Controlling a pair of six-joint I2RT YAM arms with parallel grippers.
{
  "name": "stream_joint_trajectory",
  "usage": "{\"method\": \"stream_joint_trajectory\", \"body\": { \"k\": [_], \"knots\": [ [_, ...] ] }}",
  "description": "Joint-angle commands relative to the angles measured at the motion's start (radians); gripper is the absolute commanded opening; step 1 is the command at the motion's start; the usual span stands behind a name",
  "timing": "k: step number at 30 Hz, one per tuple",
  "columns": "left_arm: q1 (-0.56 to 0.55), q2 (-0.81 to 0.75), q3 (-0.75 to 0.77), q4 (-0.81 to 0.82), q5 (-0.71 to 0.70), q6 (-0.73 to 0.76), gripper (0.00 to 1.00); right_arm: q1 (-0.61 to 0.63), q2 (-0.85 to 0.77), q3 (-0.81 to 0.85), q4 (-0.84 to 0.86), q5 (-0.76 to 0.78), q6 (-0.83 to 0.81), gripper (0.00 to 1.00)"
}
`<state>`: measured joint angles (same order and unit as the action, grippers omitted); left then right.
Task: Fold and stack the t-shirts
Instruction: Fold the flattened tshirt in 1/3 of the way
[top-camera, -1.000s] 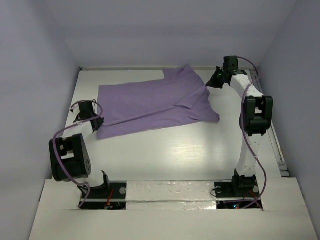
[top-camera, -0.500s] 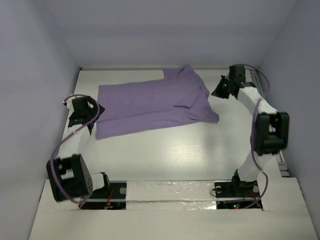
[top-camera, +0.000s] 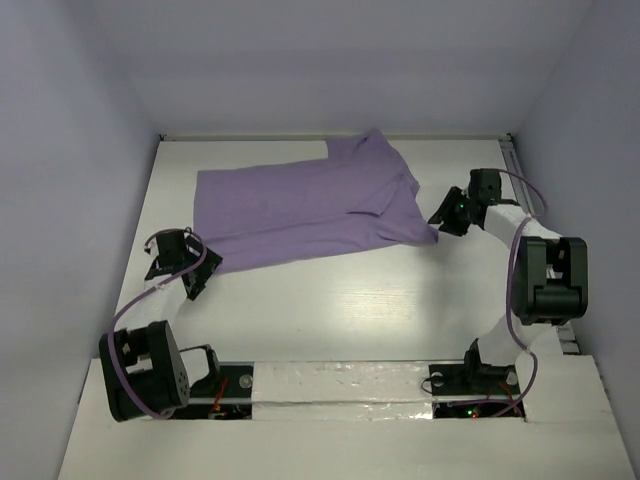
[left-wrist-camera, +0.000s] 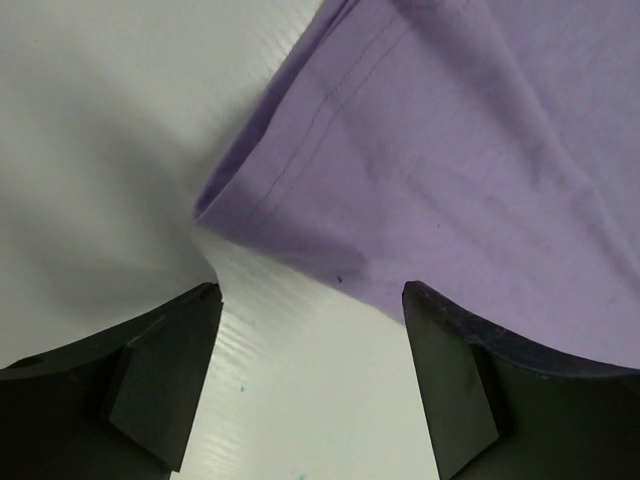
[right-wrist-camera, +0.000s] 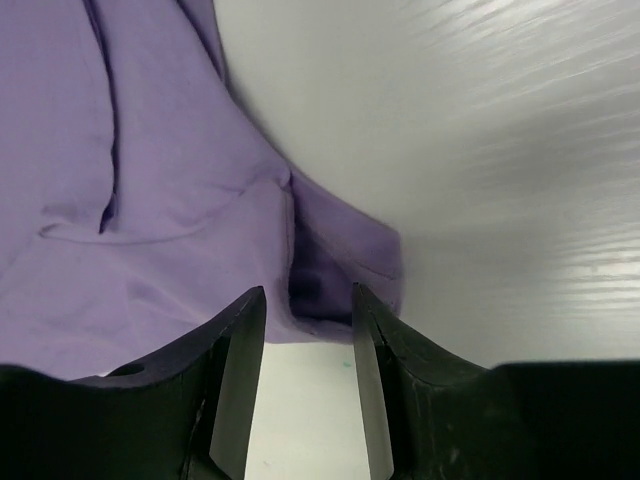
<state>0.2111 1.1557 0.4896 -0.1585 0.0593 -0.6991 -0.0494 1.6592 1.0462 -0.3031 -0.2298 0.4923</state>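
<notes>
Crosswise on the far half of the table, the t-shirt is laid with its long axis running left to right, its near-left corner found just ahead of the widely spread left gripper and its near-right corner framed, ungripped, by the narrowly parted right gripper.

text: none readable — labels: none — numbers: none
</notes>
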Motion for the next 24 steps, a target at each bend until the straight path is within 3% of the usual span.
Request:
{"method": "stream_joint_trajectory", "body": {
  "k": [1,7,8,10,11,12,16,24],
  "knots": [
    [0.014,0.065,0.009,0.048,0.001,0.0,0.71,0.005,0.025,0.051,0.044,-0.109,-0.028,0.45],
    [0.025,0.127,-0.009,0.112,-0.003,0.0,0.48,0.005,0.047,0.008,0.065,-0.147,-0.008,0.4],
    [0.025,0.139,-0.006,0.117,-0.012,0.0,0.3,0.005,0.048,0.002,0.087,-0.151,0.0,0.29],
    [0.025,0.147,0.001,0.125,-0.019,0.006,0.18,0.005,0.05,0.0,0.107,-0.138,0.009,0.21],
    [0.025,0.153,0.012,0.126,-0.036,0.006,0.05,0.005,0.053,0.008,0.111,-0.131,0.011,0.15],
    [0.025,0.156,0.017,0.126,-0.045,0.007,0.0,0.005,0.054,0.015,0.116,-0.12,0.009,0.12],
    [0.034,0.177,0.044,0.129,-0.096,0.013,0.0,0.005,0.1,0.09,0.095,-0.074,-0.023,0.0],
    [0.043,0.185,0.055,0.123,-0.131,0.027,0.0,0.005,0.189,0.208,0.121,-0.089,-0.058,0.0]
  ]
}}
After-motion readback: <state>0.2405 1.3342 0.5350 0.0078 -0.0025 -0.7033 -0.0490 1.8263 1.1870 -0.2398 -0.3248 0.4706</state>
